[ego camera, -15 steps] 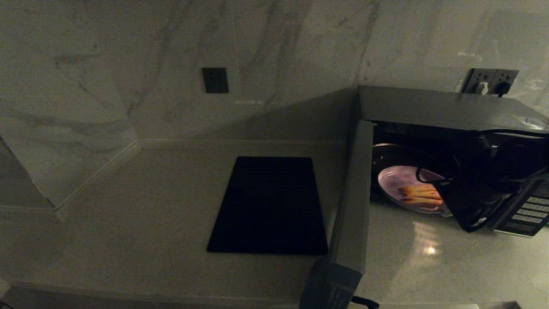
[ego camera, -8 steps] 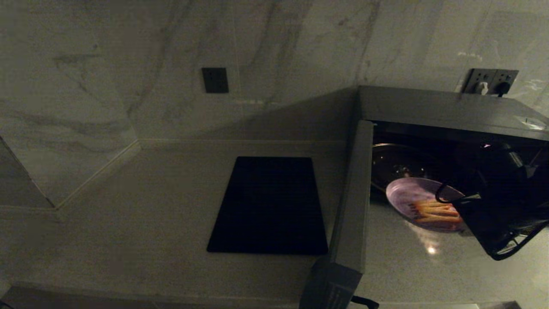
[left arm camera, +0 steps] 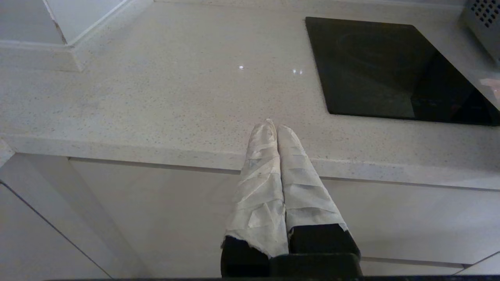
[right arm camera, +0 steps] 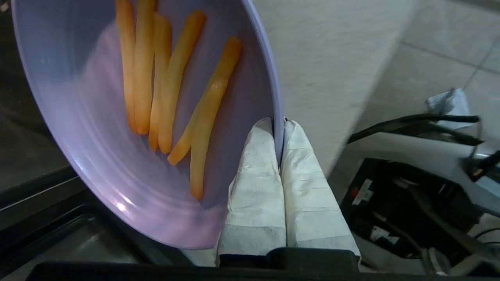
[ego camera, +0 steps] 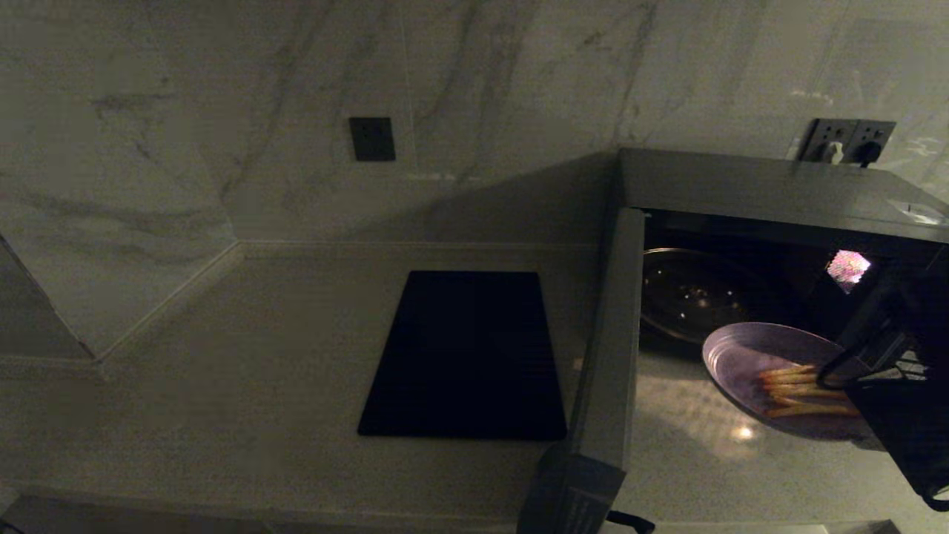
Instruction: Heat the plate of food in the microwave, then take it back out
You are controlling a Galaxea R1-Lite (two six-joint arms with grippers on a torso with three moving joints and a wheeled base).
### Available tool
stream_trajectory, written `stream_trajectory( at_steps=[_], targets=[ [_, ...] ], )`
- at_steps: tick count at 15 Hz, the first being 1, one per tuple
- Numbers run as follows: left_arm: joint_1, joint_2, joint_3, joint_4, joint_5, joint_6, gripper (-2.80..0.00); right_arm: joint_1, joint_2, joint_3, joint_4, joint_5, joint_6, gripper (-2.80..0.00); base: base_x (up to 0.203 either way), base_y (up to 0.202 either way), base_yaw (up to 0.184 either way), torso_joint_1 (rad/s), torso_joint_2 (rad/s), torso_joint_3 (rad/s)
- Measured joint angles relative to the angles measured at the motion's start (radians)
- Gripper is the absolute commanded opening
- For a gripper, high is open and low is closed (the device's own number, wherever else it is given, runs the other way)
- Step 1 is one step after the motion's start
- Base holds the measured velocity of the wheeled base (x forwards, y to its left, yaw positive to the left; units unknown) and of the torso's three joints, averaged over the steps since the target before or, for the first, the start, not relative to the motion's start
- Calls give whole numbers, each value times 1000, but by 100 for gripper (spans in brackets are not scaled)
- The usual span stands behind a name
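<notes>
The lilac plate of food hangs just outside the microwave's open mouth, above the counter, with orange sticks of food on it. My right gripper is shut on the plate's right rim. In the right wrist view its two taped fingers pinch the rim of the plate, one inside and one outside, and the food lies loose on the tilted dish. My left gripper is parked shut and empty by the counter's front edge.
The microwave door stands open, jutting toward the counter front left of the plate. A glass turntable sits bare inside. A flat black slab lies on the counter left of the door. Wall sockets sit behind the oven.
My right gripper has drawn the plate out of the microwave cavity, toward the front and right, and it now hangs over the counter. The left arm has not moved.
</notes>
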Motion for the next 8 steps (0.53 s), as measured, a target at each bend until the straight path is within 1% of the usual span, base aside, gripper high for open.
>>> stream_trajectory(
  at_steps=[2, 4, 6, 8],
  targets=[
    [0, 0, 0, 0, 0, 0, -280, -25, -30, 42, 1, -11, 5, -280, 0, 0, 0, 0, 0, 0],
    [0, 0, 0, 0, 0, 0, -280, -78, -55, 69, 0, -14, 4, -280, 0, 0, 0, 0, 0, 0],
    [0, 0, 0, 0, 0, 0, -280, -159, -78, 91, 0, -16, -5, -280, 0, 0, 0, 0, 0, 0],
    [0, 0, 0, 0, 0, 0, -280, -264, -98, 113, 0, -16, -42, -280, 0, 0, 0, 0, 0, 0]
  ],
)
